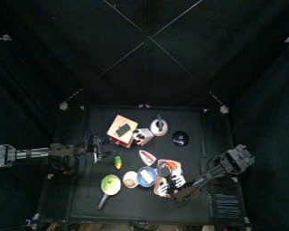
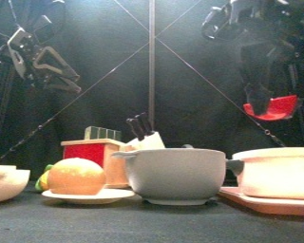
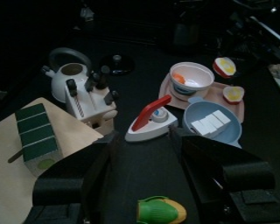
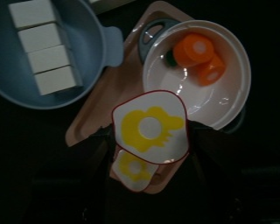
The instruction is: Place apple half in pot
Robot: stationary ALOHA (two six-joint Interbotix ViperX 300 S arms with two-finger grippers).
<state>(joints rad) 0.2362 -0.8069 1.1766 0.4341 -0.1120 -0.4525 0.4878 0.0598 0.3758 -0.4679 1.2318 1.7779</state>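
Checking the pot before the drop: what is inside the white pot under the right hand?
The white pot holds an orange, carrot-like piece with a green end. The apple half held in the right hand hides part of the pot's floor.

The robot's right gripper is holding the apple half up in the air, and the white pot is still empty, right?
Not quite. The white pot is not empty: the right wrist view shows an orange toy food with a green bit already lying inside it. The rest is right: the right gripper holds the apple half up in the air.
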